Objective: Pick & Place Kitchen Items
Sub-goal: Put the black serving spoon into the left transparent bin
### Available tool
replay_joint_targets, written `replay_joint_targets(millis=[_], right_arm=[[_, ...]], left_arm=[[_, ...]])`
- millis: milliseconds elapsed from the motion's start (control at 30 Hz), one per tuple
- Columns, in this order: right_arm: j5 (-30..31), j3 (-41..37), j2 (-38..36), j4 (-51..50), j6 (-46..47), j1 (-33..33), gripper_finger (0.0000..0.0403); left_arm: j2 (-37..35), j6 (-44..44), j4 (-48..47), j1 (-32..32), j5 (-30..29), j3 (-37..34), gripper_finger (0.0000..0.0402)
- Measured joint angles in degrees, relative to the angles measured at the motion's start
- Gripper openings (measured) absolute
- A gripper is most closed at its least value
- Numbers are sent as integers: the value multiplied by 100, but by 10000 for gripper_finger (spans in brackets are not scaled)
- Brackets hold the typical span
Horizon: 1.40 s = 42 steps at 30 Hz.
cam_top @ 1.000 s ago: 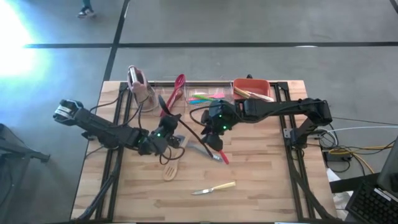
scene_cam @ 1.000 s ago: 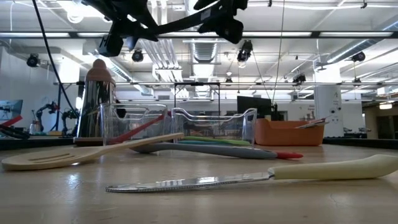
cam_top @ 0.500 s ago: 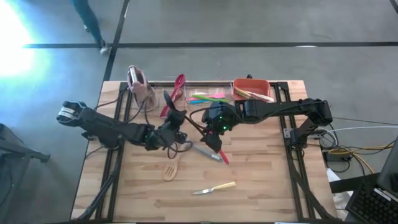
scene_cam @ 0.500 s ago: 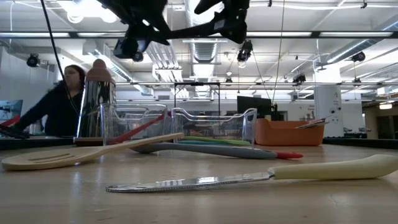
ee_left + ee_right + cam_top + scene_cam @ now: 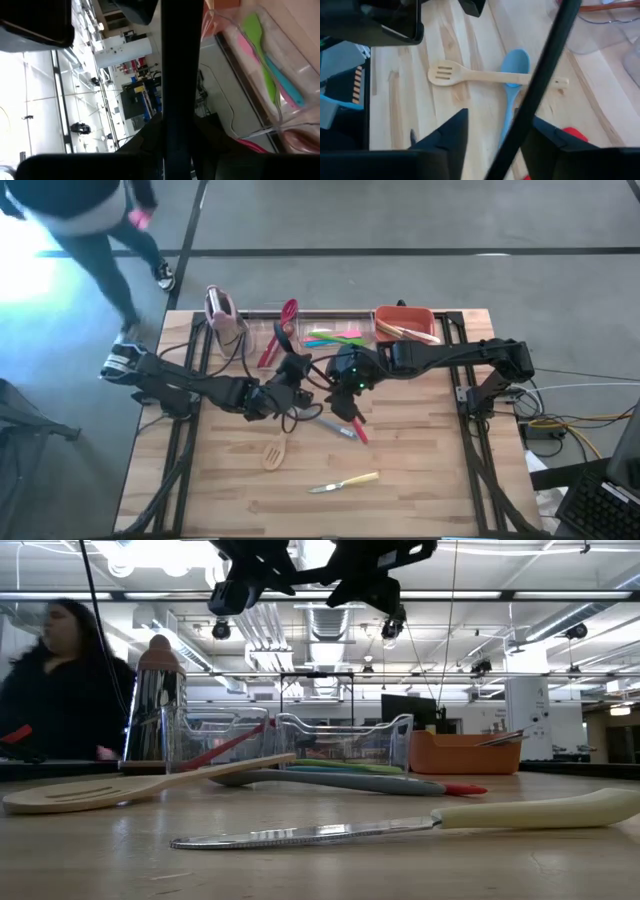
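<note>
— High view?
— Left gripper (image 5: 288,383) at centre frame, clamped on black ladle (image 5: 284,348). Right gripper (image 5: 350,402) just right of it, partly open, whether it is moving impossible to tell.
— Low view?
— Knife (image 5: 400,823) flat at lower centre, wooden spatula (image 5: 130,783) at left.
— Wrist views?
— Black ladle down mid-frame; blue spoon (image 5: 512,75) crossing wooden spatula.

— What do the two arms look like?
— Both are dark, jointed and slim, with black cables looping off them. The left arm (image 5: 190,388) has a pale grey block at its base; the right arm (image 5: 450,357) is black all along.
— Any lights?
— Small green lamps glow near each wrist.
</note>
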Motion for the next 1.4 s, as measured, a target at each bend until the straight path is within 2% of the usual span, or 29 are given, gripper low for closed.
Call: replay_joint_targets(millis=[233,267,367,567,800,933,1033,1200,1400], right_arm=[[145,-9,2,-260,-103,36,27],[170,-9,2,-300,-122,34,20],[188,-9,2,-382,-149,36,13],[594,-9,-25,-427,-417,47,8],[974,-9,-175,-534,-678,71,6],[1302,-9,-322,-543,-685,64,7],[1412,-9,-435,-585,-678,40,7],[1538,-49,-463,-744,-661,34,7],[1654,-282,-435,-671,-612,-84,8]], left_arm=[[1,-73,-236,-15,38,3,68],[1,-84,-250,-15,38,3,68],[0,-157,-301,-19,84,3,68],[1,-676,-343,-70,-17,-1,74],[-44,-1223,-320,-179,-142,-8,212],[-127,-1320,-289,-239,-181,-8,256],[-179,-1277,-286,-270,-243,-8,266],[-329,-1045,-277,-315,-788,121,265],[-573,-1047,-243,-391,-648,707,265]])
